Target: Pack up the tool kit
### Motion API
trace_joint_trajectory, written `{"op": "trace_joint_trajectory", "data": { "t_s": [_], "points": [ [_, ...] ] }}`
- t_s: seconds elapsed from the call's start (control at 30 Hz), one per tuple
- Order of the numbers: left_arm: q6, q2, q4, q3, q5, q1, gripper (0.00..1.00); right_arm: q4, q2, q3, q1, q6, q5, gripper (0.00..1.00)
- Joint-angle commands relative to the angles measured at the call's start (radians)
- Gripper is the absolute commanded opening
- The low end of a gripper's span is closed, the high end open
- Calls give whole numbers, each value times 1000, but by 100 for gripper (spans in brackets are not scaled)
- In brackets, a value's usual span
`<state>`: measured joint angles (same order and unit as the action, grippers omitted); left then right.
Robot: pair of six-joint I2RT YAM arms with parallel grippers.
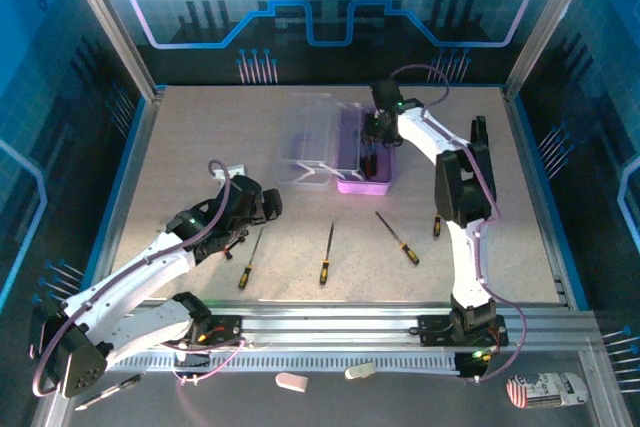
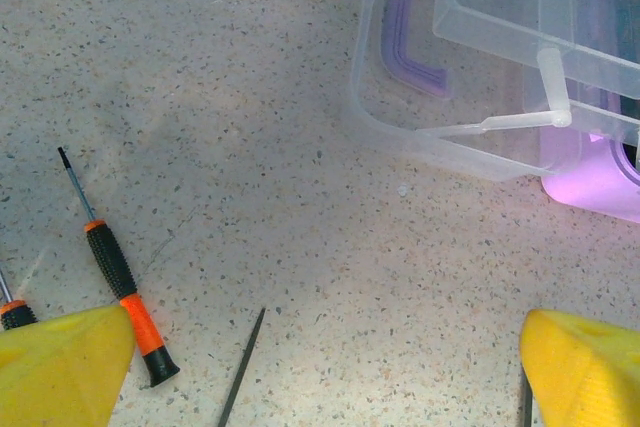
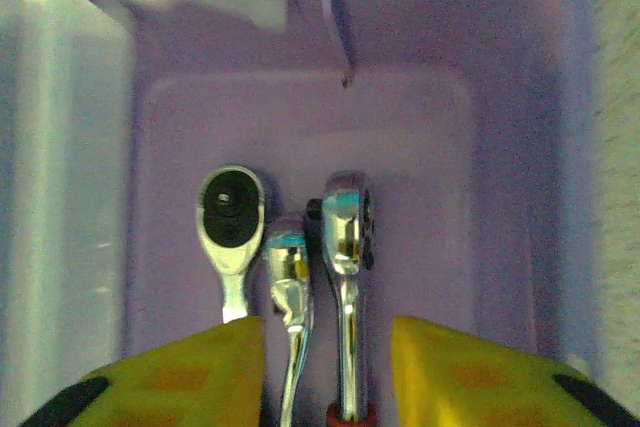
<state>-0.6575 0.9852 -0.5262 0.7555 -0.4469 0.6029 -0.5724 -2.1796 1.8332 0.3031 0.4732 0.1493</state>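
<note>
The tool kit's purple base (image 1: 362,183) stands at mid-table with its clear lid (image 1: 308,137) swung open to the left. My right gripper (image 1: 372,147) hangs inside the base. In the right wrist view its yellow fingers (image 3: 200,377) stand apart, open, the left one overlapping the leftmost of the chrome ratchets (image 3: 345,247) lying on the purple floor (image 3: 300,117). Several screwdrivers (image 1: 327,254) lie on the table in front of the case. My left gripper (image 1: 265,204) (image 2: 325,387) is wide open over bare table. An orange-black screwdriver (image 2: 120,277) lies to its left, the lid (image 2: 480,77) ahead.
The table is walled by blue panels on three sides, with a metal rail (image 1: 330,322) along the near edge. The purple handle (image 2: 415,27) lies flat under the lid. A thin dark shaft (image 2: 243,367) lies between my left fingers. Small loose items (image 1: 292,381) sit below the rail.
</note>
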Motion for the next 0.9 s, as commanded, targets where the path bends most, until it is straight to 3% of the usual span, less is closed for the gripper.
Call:
{"op": "trace_joint_trajectory", "data": {
  "t_s": [0.0,0.17,0.3,0.5,0.63,0.8,0.87],
  "points": [
    [-22,-19,16,2,26,-10,99,29,169,-33,-16,-6,4,41],
    [-12,-21,62,-14,58,-11,99,65,352,-160,-18,-29,1,41],
    [-28,-28,155,-65,114,-13,99,143,568,-443,-19,-18,49,41],
    [-61,-20,444,-209,290,-11,99,85,853,-768,-36,2,43,44],
    [-88,19,555,-247,348,-10,99,-48,902,-860,-54,-29,53,47],
    [-95,70,540,-224,359,-11,99,-84,915,-991,-109,-17,32,48],
    [-102,81,538,-222,369,-11,91,-77,906,-1030,-140,-13,15,48]
  ]
}}
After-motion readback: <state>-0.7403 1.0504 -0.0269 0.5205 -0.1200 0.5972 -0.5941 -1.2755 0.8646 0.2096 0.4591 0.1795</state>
